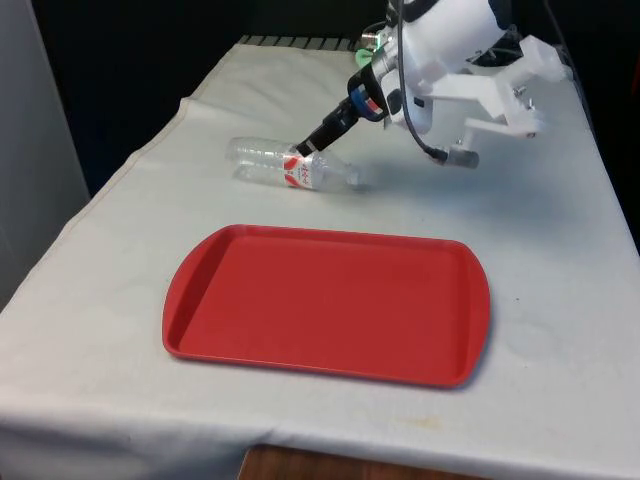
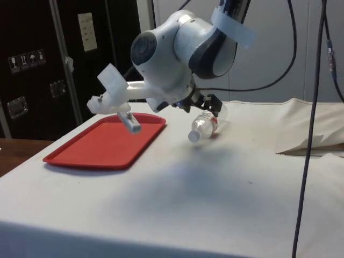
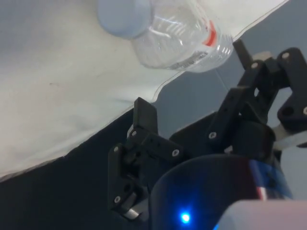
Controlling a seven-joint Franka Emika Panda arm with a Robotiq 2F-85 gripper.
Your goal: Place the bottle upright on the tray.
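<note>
Front view showing the bottle, clear plastic with a red-and-white label, lying on its side on the worktop, cap end pointing towards the front view's right. Meeting the hand at the label band, with black fingers spread in the wrist view and the bottle sitting just beyond their tips, not yet between them. Judging the step as closing in for a grasp. Doing it well probably meaning: easing further forward until the body sits squarely between both fingers, closing on the firmer label zone and gently, since thin plastic likely dents and rolls. Leaving room for rotating the cap upward after lifting. Seeing the red tray well apart from the hand, on the nearer side, bare and ready; side view confirming the bottle just beside the hand.
</note>
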